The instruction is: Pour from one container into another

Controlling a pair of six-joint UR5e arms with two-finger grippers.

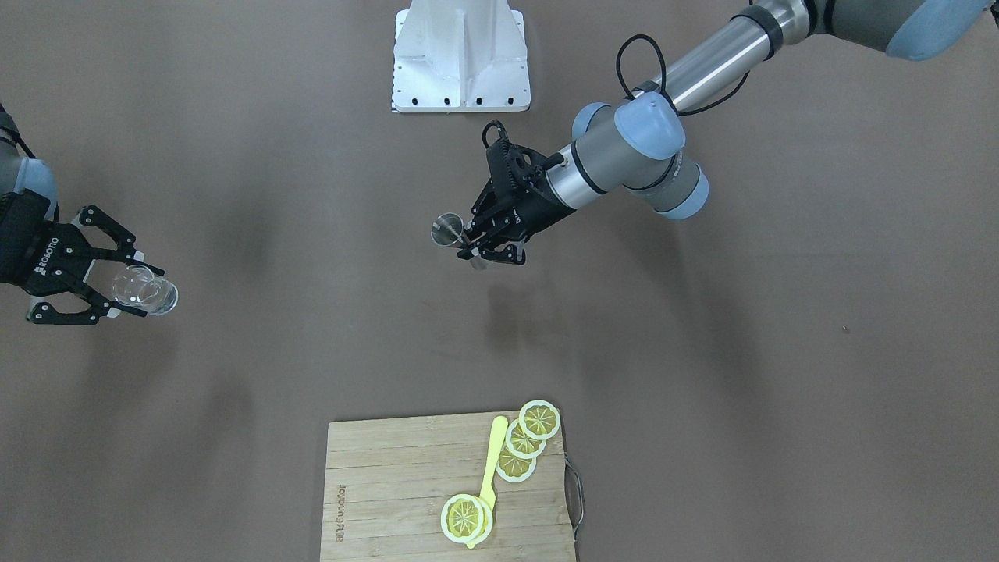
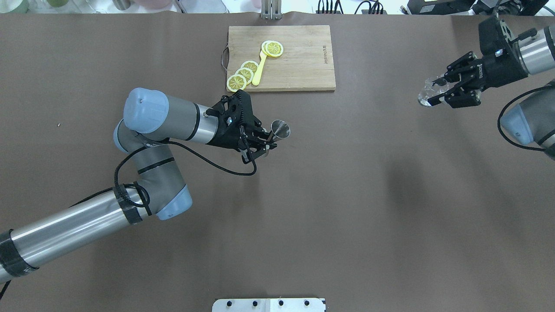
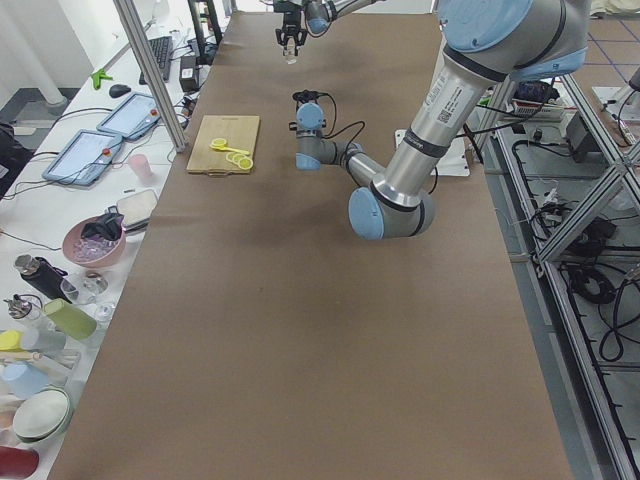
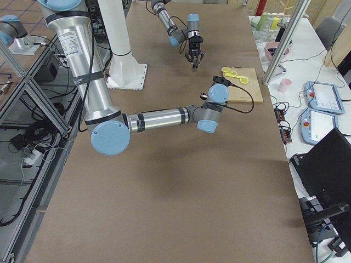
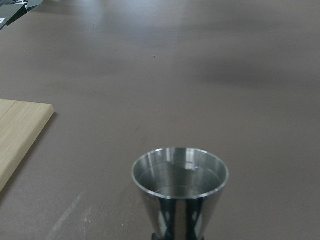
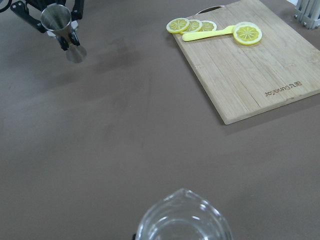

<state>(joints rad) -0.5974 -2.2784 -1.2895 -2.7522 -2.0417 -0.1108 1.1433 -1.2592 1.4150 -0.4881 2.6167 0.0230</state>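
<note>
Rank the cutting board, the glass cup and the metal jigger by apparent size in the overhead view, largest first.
1. cutting board, by far.
2. glass cup.
3. metal jigger.
The last two are close: both are held above the table, nearer the camera, and partly hidden, so their order is unsure.

- A brown mat covers my table (image 2: 347, 208); soft shadows lie on it
- A white mounting plate (image 1: 460, 55) sits at my base
- Across from me, a white bench (image 3: 50, 205) carries tablets (image 3: 135, 115) and a pink bowl (image 3: 93, 240); an aluminium post (image 3: 152, 70) rises beside it
- Tiled floor (image 4: 24, 4); cables (image 3: 600, 280) beneath the frame
</note>
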